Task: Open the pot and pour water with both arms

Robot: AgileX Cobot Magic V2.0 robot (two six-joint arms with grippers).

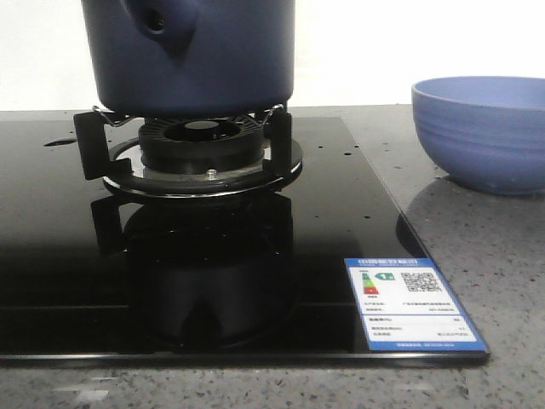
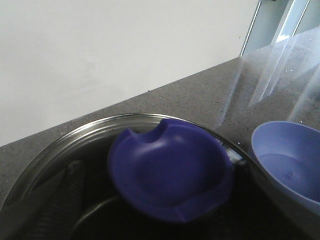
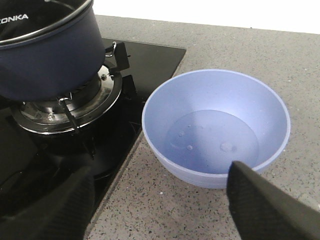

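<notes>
Nearest the front camera, noted an energy label (image 1: 415,303) stuck at lower right on the black glass hob (image 1: 51,256). Found the pot (image 1: 196,60) at top centre, seated on the burner trivet (image 1: 203,149), handle stub (image 1: 157,21) turned toward the lens. Found a lighter blue bowl (image 1: 481,132) at right on the speckled counter (image 1: 477,247), just beside the hob's edge.

From the right wrist, saw the right gripper (image 3: 160,220) spread wide and empty above the bowl, which held a shallow pool of water. Saw the glass lid on the pot within the steel rim there.

From the left wrist, looked down on that rim (image 2: 100,122) and a dark blue notched knob (image 2: 172,170), the handle of the lid over the pot's mouth. Made out both dark fingers of the left gripper (image 2: 75,210) at lower left and lower right; could not tell whether clenched on anything or released.

Judged the lid step to be in hand, with some water already in the bowl. Would need the lid carried clear, then a firm pinch on the stub for lifting and tipping.

Noted trivet prongs close under the pot, so would lift straight up first. Counted open counter in front of and behind the bowl.
</notes>
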